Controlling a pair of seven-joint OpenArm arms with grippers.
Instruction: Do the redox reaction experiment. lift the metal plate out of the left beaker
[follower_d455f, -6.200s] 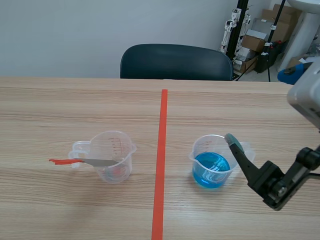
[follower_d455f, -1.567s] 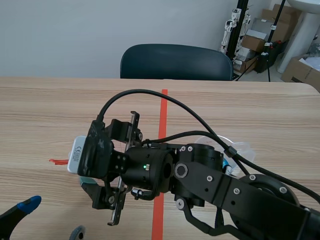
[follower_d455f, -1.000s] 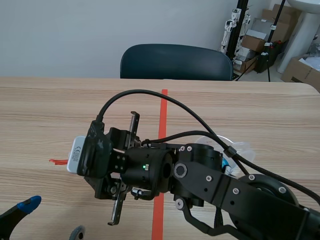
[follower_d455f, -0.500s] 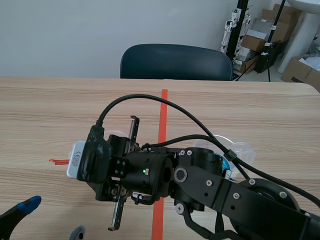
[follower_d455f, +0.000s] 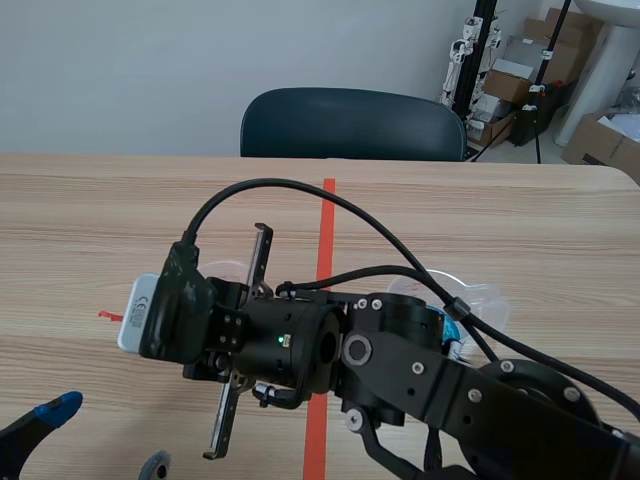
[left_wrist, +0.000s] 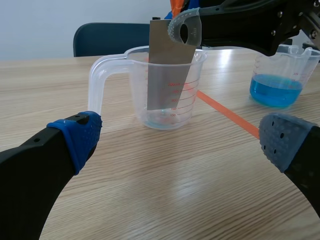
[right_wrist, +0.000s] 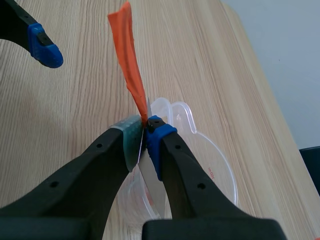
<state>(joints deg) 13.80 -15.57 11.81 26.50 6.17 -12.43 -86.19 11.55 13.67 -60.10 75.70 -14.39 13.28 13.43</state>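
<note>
The metal plate (left_wrist: 167, 65) leans at a slant with its lower end inside the clear left beaker (left_wrist: 165, 107). An orange tape tag (right_wrist: 129, 65) sticks up from its top end. My right gripper (right_wrist: 145, 137) is shut on the plate's top end, right over the beaker (right_wrist: 210, 170). In the scene view the right arm (follower_d455f: 290, 345) reaches across the red line and hides the beaker; only the tag's tip (follower_d455f: 108, 315) shows. My left gripper (left_wrist: 180, 145) stands open on the near side of the beaker, low over the table, holding nothing.
A second beaker with blue liquid (left_wrist: 277, 82) stands right of the red tape line (follower_d455f: 325, 215). A dark chair (follower_d455f: 350, 122) is behind the table's far edge. The left gripper's blue fingertip (right_wrist: 45, 50) lies in front and to the left of the beaker.
The right gripper's fingers have shut on the plate's top end. The right wrist has moved far to the left and down. The left gripper has moved across and down.
</note>
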